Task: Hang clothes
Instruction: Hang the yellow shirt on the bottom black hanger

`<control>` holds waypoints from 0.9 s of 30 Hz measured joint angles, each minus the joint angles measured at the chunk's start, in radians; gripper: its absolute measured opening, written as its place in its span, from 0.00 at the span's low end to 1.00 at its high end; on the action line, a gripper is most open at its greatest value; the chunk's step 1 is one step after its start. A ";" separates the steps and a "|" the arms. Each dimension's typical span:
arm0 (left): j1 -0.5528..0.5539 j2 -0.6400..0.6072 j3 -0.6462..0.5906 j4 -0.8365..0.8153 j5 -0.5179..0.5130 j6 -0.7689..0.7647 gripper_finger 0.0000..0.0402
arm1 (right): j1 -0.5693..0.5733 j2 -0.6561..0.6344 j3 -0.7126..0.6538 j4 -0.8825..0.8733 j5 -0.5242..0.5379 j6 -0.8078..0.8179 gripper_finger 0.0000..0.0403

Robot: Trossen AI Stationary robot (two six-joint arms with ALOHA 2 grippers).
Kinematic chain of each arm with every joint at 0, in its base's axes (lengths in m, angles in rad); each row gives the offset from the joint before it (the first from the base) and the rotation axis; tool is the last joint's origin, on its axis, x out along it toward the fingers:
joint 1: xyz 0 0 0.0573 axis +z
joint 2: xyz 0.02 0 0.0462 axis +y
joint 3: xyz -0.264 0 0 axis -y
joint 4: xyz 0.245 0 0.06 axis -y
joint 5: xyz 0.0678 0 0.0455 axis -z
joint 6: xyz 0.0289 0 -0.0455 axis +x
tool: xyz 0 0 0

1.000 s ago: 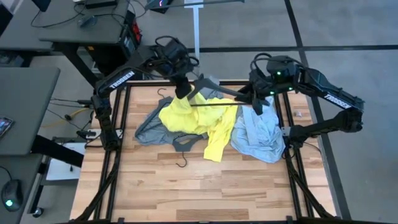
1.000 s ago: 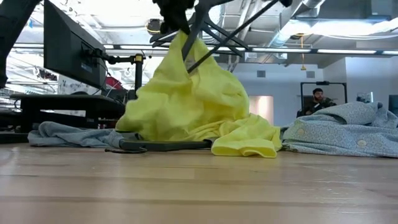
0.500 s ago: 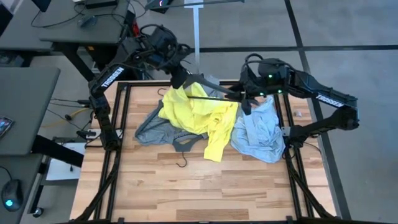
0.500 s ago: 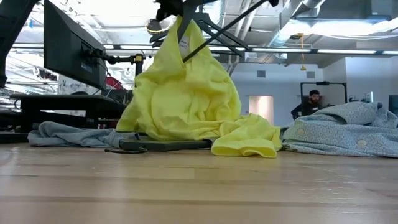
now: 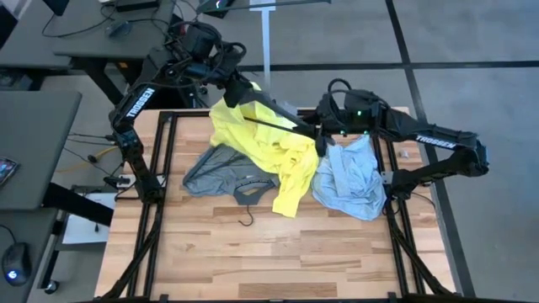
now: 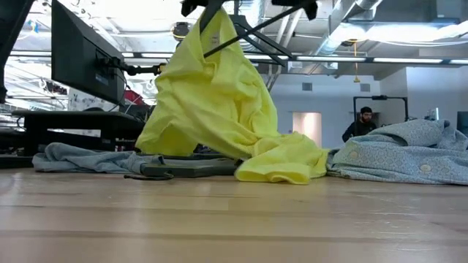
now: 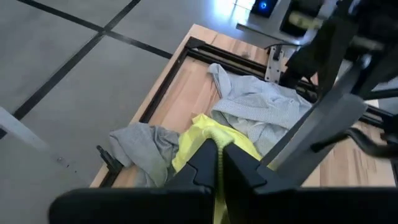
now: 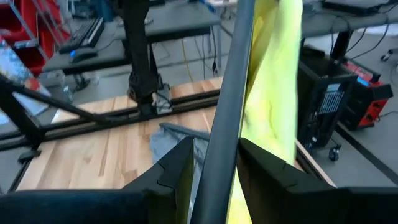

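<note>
The neon-yellow T-shirt (image 5: 269, 147) hangs from my left gripper (image 5: 233, 91), which is shut on it high over the table's far left; the shirt's lower end (image 6: 281, 166) lies on the wood. My right gripper (image 5: 320, 136), at the far right of the shirt, is shut on a black hanger (image 5: 278, 126) that reaches across to the shirt's raised top. The grey T-shirt (image 5: 217, 174) lies flat, partly under the yellow one. The pale blue shirt (image 5: 349, 178) lies crumpled at the right. My left gripper pinches a bunched fold at the yellow shirt's top (image 7: 219, 148) between its two fingers, slanting down from the far left. The cloth hangs below the fingers in loose folds, and its lower part rests on the table. My right gripper holds one straight bar of the hanger (image 8: 225, 118) between its two fingers (image 8: 177, 165), close to the hanger's right end. It comes nearly level from the table's right. The bar runs forward out of the fingers, and the hanger is lifted clear of the table.
A second black hanger (image 5: 247, 202) lies on the wood near the grey shirt. Black frame rails (image 5: 160, 181) border the table. Desks with a monitor (image 6: 80, 58) stand beyond the far left. A person (image 6: 358, 123) stands far off in the room.
My left gripper has risen and gone toward the far left, drawing the yellow shirt's top higher while its lower end has stayed on the table. My right gripper has moved left and sunk a little with the hanger, tipping closer to level.
</note>
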 joint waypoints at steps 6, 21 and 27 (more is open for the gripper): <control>0.008 0.000 0.000 0.005 0.004 -0.006 0.00 | 0.005 0.002 -0.153 0.220 0.031 0.004 0.25; -0.006 -0.001 -0.001 0.098 0.034 -0.038 0.00 | 0.027 0.144 -0.309 0.509 0.175 0.121 0.24; -0.013 0.003 -0.002 0.107 0.030 0.008 0.00 | 0.038 0.156 -0.259 0.566 0.167 0.100 0.24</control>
